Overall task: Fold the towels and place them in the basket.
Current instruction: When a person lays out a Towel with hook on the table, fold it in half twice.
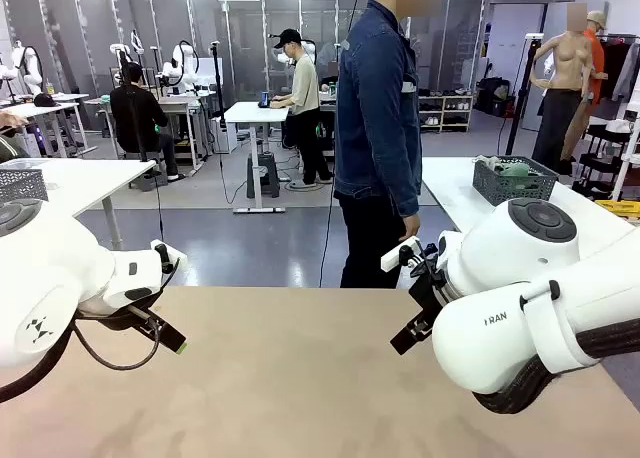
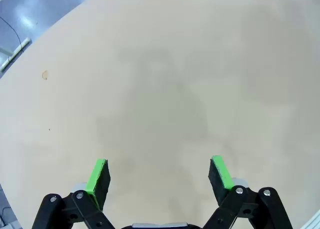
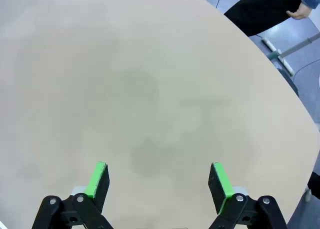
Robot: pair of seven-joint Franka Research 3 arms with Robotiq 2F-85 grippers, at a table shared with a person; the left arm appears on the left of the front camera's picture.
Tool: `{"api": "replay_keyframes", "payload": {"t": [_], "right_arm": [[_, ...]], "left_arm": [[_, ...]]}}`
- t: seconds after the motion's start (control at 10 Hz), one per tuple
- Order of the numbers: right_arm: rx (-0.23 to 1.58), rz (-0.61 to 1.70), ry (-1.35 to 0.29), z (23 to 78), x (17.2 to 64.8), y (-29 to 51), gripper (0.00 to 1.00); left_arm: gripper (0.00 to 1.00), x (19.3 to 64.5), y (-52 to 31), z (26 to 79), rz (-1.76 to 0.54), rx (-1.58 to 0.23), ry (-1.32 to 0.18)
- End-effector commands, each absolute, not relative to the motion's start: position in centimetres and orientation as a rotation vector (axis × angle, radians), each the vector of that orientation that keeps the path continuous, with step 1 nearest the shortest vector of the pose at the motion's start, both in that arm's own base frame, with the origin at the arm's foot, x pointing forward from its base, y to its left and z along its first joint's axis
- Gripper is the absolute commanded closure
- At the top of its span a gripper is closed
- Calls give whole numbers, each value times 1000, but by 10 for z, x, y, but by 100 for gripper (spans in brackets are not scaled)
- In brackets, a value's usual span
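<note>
Closest thing to the basket (image 1: 515, 183) I can spot is a dark mesh one on the white side table (image 1: 450, 193) behind the right arm. There's something pale green (image 1: 508, 170) bunched in it, maybe a towel, can't tell. The tan table (image 1: 300, 378) under the arms is bare. The left gripper (image 2: 160, 164) and right gripper (image 3: 160, 166) are both spread wide, gripping nothing. The person (image 1: 378, 128) stands at the far edge. Looks like folding hasn't started. The next move needs a towel laid flat within reach, then a pinch on its edge.
</note>
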State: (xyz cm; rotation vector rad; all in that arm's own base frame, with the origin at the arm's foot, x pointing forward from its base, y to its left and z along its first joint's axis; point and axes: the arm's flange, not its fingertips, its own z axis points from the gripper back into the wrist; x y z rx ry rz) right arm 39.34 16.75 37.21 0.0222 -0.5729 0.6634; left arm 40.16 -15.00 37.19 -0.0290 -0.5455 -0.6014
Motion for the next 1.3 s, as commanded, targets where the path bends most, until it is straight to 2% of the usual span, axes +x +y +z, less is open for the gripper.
{"api": "replay_keyframes", "payload": {"t": [0.0,0.9,1.1,1.2], "right_arm": [[22,663,-573,372,393,168,0],[21,665,-573,372,393,168,0],[94,658,-567,444,390,151,0],[112,637,-632,486,388,135,0]], "left_arm": [[0,402,-150,372,-602,-29,-546],[0,402,-150,372,-602,-29,-546],[0,396,-141,444,-610,-67,-532],[0,390,-133,486,-618,-80,-527]]}}
